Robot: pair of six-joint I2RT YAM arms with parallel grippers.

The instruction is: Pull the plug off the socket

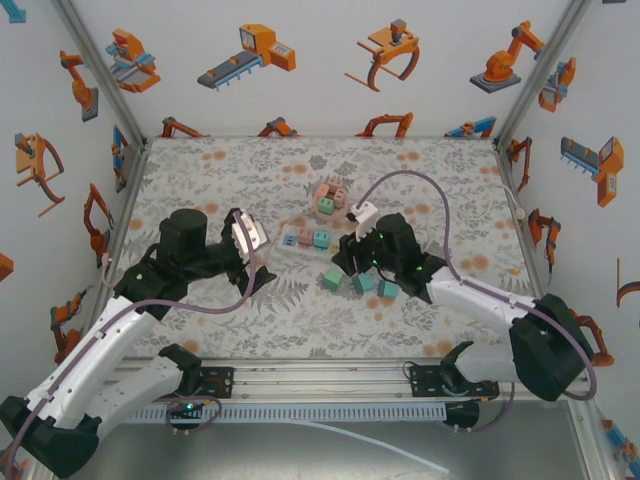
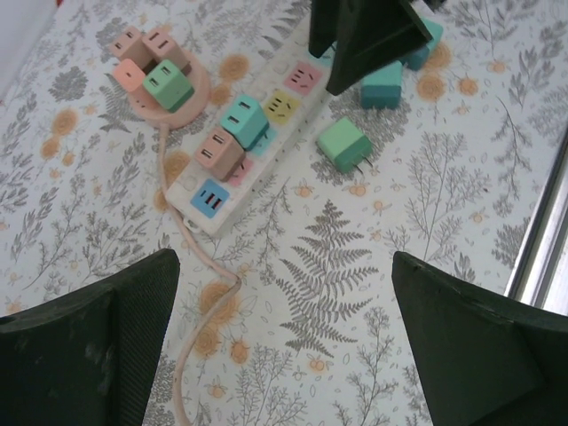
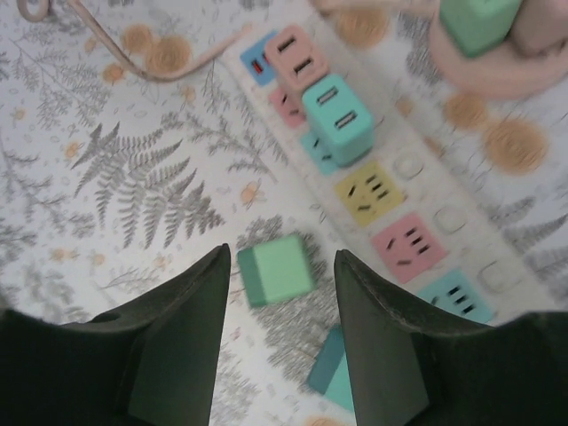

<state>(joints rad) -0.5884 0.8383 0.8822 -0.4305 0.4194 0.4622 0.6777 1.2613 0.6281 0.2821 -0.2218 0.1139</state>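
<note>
Now the right fingers [image 3: 195, 337], half-spread and empty, are hovering nearer the teal plug [image 3: 337, 120], sitting at nine o'clock from them.

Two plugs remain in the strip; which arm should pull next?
Right, probably. The right gripper hovers over the power strip, open, the teal plug just left of it; the left gripper sits farther back.
</note>
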